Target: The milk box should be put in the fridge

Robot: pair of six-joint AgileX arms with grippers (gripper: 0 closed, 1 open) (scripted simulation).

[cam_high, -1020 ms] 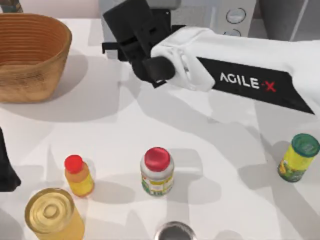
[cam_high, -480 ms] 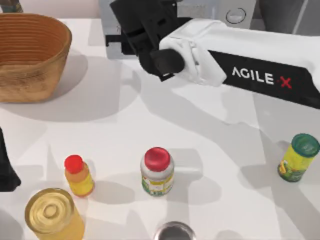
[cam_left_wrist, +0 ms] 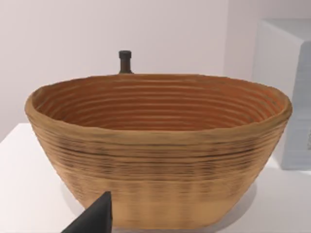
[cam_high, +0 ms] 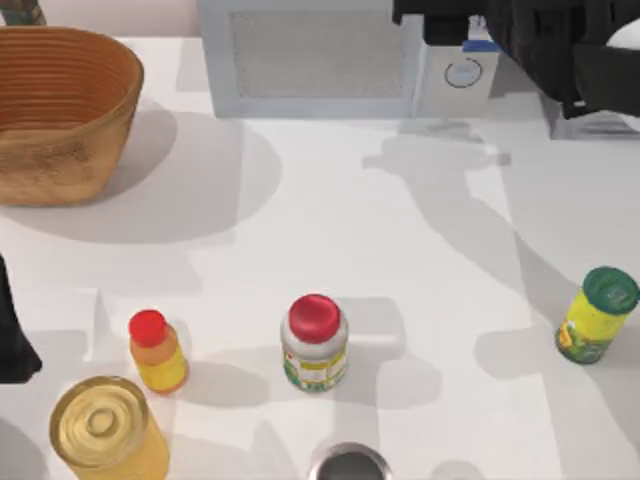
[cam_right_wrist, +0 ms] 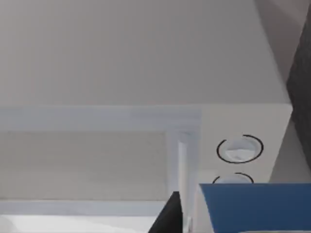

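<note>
The black right claw (cam_high: 470, 30) is clenched on the blue-topped milk box (cam_right_wrist: 255, 206), lifted at the tabletop's far right before the white microwave (cam_high: 320, 60) with two round dials. No writing is legible. One red-capped white jar (cam_high: 315, 343) stands near. The left arm (cam_high: 12, 330) is parked at the left edge.

At the table's (cam_high: 330, 210) far left we find the basket (cam_high: 60, 110), with the microwave (cam_high: 330, 60) to its right along the back edge. Near the front, the small bottle (cam_high: 157, 350) stands left of the jar (cam_high: 315, 342), the can (cam_high: 105, 428) before it, and another bottle (cam_high: 597, 315) well apart at the right.
</note>
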